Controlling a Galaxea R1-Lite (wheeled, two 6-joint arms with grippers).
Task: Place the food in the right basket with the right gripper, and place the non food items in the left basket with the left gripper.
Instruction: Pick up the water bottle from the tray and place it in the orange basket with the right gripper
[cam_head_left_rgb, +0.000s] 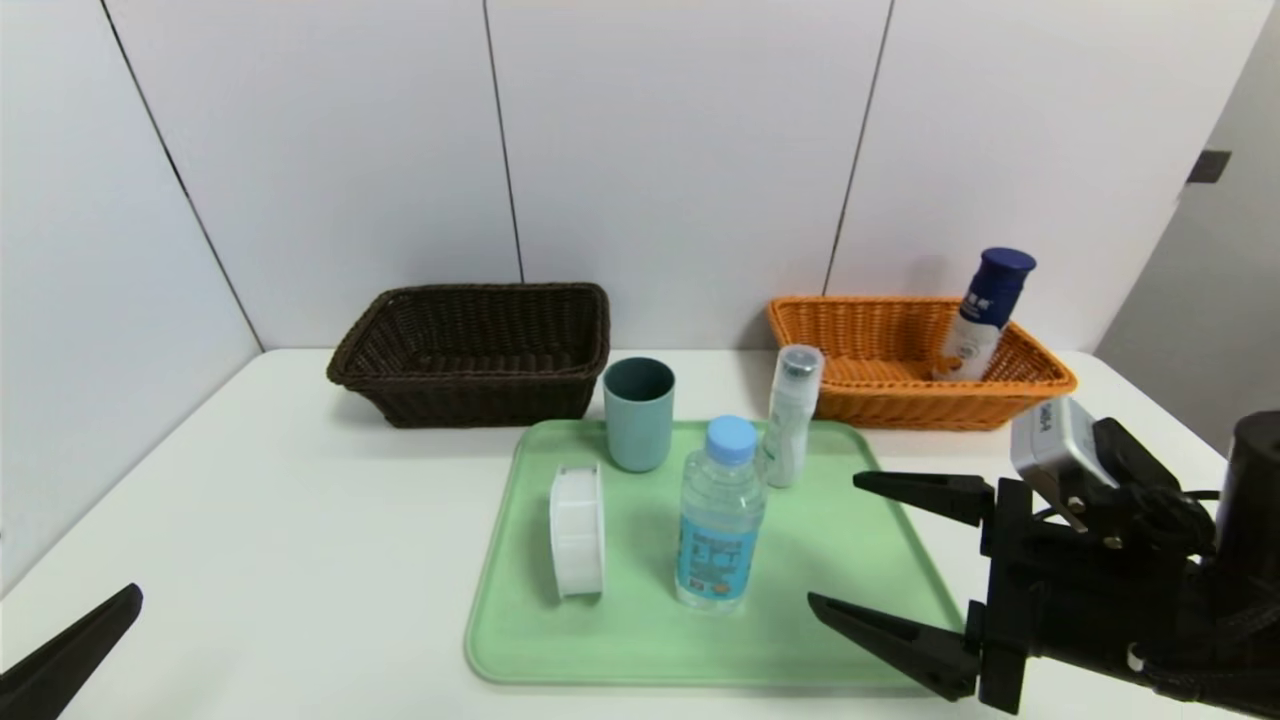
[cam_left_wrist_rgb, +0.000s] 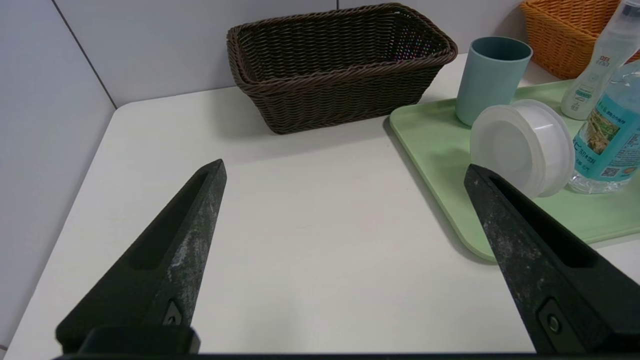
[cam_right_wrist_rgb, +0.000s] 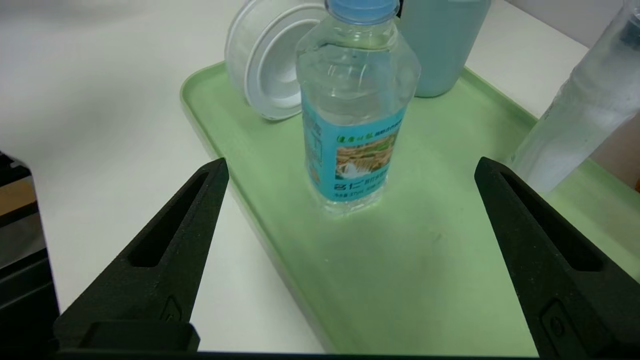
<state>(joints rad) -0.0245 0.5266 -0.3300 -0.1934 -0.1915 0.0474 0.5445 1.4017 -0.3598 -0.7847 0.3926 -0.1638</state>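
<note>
Right tool (cam_head_left_rgb: 835, 545) hangs over the near right corner of the green tray (cam_head_left_rgb: 620, 650), fingers spread wide and holding nothing; in the right wrist view the clear water bottle (cam_right_wrist_rgb: 352, 107) stands between its two tips (cam_right_wrist_rgb: 350, 167), farther in and untouched. Left tool (cam_left_wrist_rgb: 345, 170) hangs high over the table (cam_head_left_rgb: 280, 560) near its front left corner, likewise spread wide and carrying nothing, well apart from the tray.

On the tray, nearest the front: the water bottle (cam_head_left_rgb: 720, 515), upright, light-blue cap on. Just to its left, the round white plastic case (cam_head_left_rgb: 577, 530) stands on edge. Toward the tray's far edge, the teal-grey cup (cam_head_left_rgb: 638, 413) stands upright, mouth up. Right of the cup, the slim white bottle with clear cap (cam_head_left_rgb: 790, 415) stands at the far edge, tilted slightly.

Beyond the tray, along the table's far edge by the wall: the dark brown wicker basket (cam_head_left_rgb: 470, 350) at left, with nothing seen inside. The orange wicker basket (cam_head_left_rgb: 900, 385) at right holds the white bottle with navy cap (cam_head_left_rgb: 985, 312), leaning against its right side.
</note>
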